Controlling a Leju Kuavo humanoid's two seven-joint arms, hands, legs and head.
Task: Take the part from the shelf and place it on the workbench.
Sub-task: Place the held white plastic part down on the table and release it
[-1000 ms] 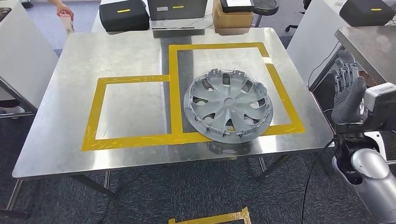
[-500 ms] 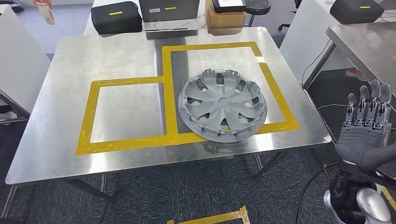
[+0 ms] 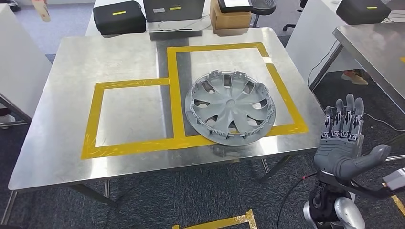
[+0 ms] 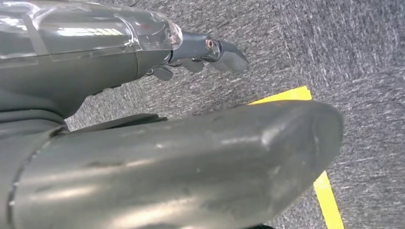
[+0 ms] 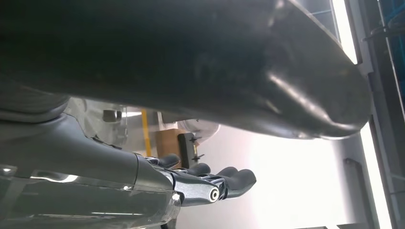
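A grey wheel cover lies flat on the steel workbench, partly inside the right yellow-taped rectangle and overlapping its front tape line. My right hand hangs off the bench's right front corner, at about table height, fingers straight and apart, holding nothing; its fingers stretch out in the right wrist view. In the left wrist view my left hand hangs over carpet, thumb large in front, fingers extended with nothing in them.
A black case, a grey box and a cardboard box stand beyond the bench's far edge. Another steel table is at the right. Yellow tape marks the carpet in front of the bench.
My right hand has moved from beside the right table to the bench's right front corner, fingers now spread upward. The camera shifted slightly. The wheel cover has not moved.
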